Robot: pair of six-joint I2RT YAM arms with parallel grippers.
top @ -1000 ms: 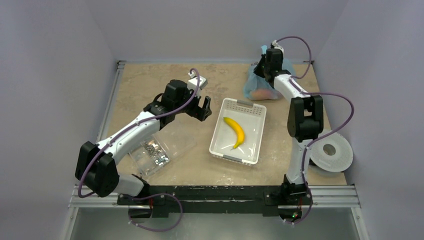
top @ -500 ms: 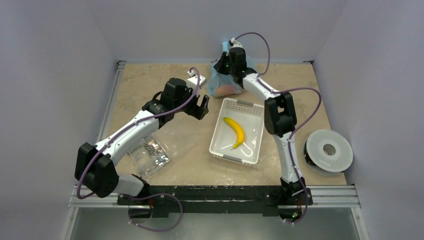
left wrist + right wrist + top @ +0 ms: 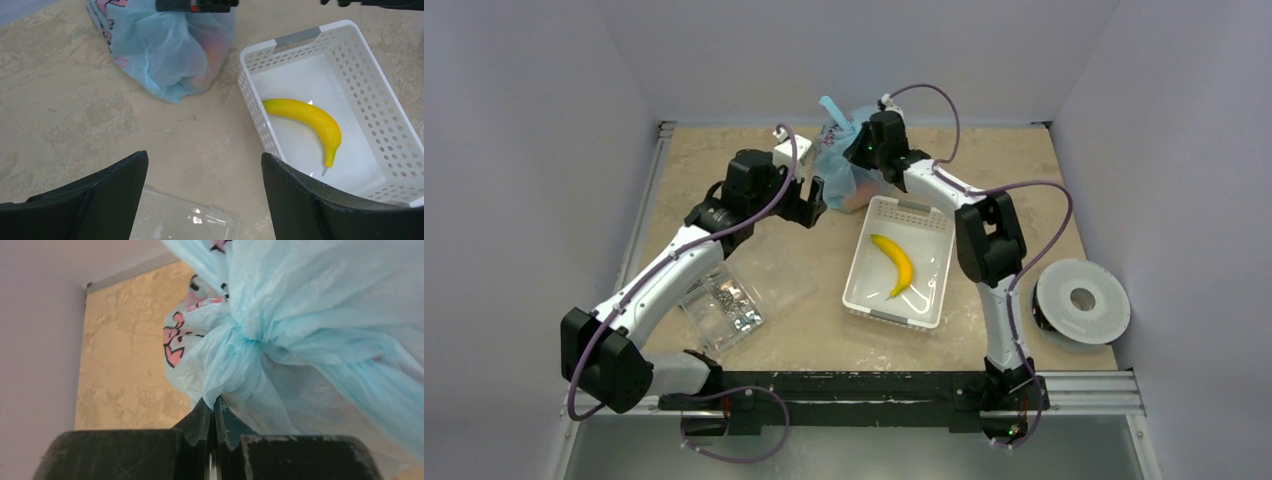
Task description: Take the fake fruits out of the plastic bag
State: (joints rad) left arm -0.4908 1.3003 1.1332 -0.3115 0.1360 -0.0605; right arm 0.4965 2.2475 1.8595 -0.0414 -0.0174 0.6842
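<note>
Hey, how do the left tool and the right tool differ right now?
The left tool is open, fingers spread wide and holding nothing; the right tool is shut, pinching the plastic bag at its knotted neck. The left tool stands apart from the bag, facing it over the table; the right tool touches it. Both are black, two-fingered, and near the bag at the table's far side.

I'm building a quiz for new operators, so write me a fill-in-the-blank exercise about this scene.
The knot of the thin light-blue plastic bag is pinched by the fingers of the ____ arm.
The left arm's fingers stand ____, holding nothing.
The white perforated plastic basket holds only a yellow ____.
Missing words: right; open; banana.
</note>
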